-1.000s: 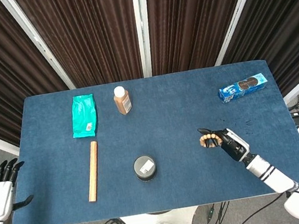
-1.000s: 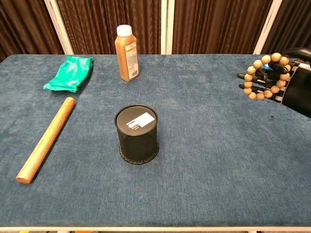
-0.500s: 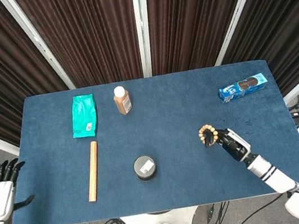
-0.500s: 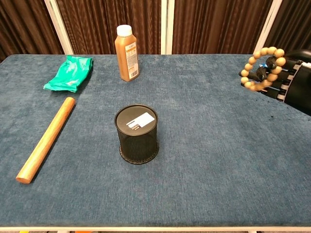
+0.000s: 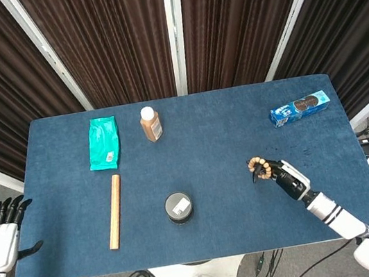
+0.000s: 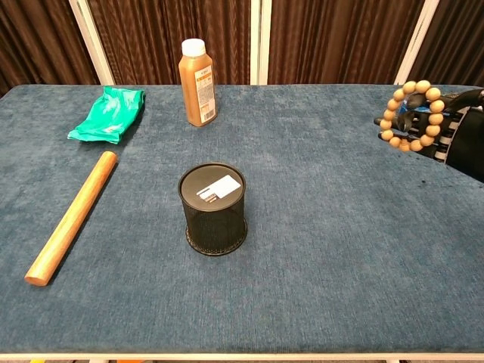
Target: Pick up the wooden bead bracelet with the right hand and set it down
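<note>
Wooden beads strung in a tan ring form the bracelet point(image 6: 413, 115), which is held raised above the blue felt table point(image 5: 214, 148) toward its right side, looped over the dark fingers point(image 6: 435, 130) of the right hand point(image 5: 287, 178). The left hand point(image 5: 2, 234) is seen off the table's left edge, its fingers spread and holding nothing. A black mesh cylindrical cup point(image 6: 214, 209) stands near the middle. Further left lie a light wooden rod point(image 6: 73, 215) and a crumpled green pouch point(image 6: 109, 113); a brown bottle with a white cap point(image 6: 197, 72) stands behind, and a blue biscuit packet point(image 5: 300, 108) lies at the far right

Right hand point(image 6: 446, 125) raised, fingers curled.
</note>
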Controlling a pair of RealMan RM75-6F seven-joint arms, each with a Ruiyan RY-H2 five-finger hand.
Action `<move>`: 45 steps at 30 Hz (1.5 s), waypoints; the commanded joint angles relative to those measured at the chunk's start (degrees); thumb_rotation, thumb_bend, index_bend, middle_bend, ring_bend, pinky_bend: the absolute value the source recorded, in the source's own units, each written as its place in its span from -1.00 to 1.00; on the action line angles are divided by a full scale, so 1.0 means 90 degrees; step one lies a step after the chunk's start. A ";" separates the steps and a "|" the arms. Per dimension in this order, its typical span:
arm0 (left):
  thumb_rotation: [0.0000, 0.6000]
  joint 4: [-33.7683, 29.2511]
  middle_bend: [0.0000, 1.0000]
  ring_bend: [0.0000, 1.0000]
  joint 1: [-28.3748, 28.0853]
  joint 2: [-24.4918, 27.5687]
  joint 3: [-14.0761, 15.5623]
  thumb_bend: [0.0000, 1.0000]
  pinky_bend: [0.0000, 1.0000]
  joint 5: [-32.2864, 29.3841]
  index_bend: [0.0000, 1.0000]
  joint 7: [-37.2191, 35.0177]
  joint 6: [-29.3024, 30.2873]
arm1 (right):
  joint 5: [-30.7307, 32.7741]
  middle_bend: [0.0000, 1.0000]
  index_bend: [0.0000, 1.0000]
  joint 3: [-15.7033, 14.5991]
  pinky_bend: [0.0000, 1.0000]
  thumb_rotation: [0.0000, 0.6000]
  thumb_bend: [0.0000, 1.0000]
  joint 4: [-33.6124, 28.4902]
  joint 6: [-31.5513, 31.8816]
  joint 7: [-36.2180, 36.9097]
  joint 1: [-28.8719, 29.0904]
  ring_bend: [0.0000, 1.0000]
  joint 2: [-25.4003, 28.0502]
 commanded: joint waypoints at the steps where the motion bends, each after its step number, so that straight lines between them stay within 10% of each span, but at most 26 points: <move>1: 1.00 -0.0005 -0.83 -0.97 -0.0002 0.0006 -0.0001 -1.00 -0.97 0.0000 -0.69 0.0004 0.0000 | 0.0018 0.00 -0.20 -0.0012 -1.00 -0.38 0.43 -0.0021 -0.0057 -0.0020 0.0021 -0.84 0.0005; 14: 1.00 -0.0060 -0.83 -0.97 -0.0028 0.0042 -0.0009 -1.00 -0.97 0.0008 -0.69 0.0046 -0.0016 | 0.0165 -0.13 -0.34 -0.0016 -1.00 -0.70 -0.76 -0.0042 -0.0427 -0.1038 0.0052 -0.94 0.0062; 24: 1.00 -0.0048 -0.83 -0.97 -0.0018 0.0052 0.0000 -1.00 -0.97 -0.0029 -0.69 0.0024 -0.0032 | 0.0571 -0.32 -0.37 0.0253 -1.00 -0.69 -0.80 -0.0216 -0.1470 -0.7058 0.0257 -0.95 -0.0044; 33: 1.00 0.0026 -0.83 -0.97 -0.0042 0.0014 0.0000 -1.00 -0.97 -0.0081 -0.69 -0.0028 -0.0113 | 0.1244 -0.76 -1.00 0.0522 -1.00 -0.67 -0.80 -0.1544 -0.1704 -1.0898 0.0096 -1.00 0.0645; 38: 1.00 0.0095 -0.83 -0.97 -0.0014 -0.0028 -0.0038 -1.00 -0.97 -0.0078 -0.69 -0.0002 0.0002 | 0.1684 -0.67 -1.00 0.0911 -1.00 0.78 -0.45 -0.2013 -0.0368 -1.1464 -0.0642 -1.00 0.0928; 45: 1.00 0.0114 -0.83 -0.97 0.0043 -0.0106 -0.0111 -1.00 -0.97 -0.0171 -0.69 0.0186 0.0159 | 0.1923 -0.66 -1.00 0.0905 -1.00 0.94 -0.26 -0.2843 0.1066 -1.2294 -0.1707 -1.00 0.1783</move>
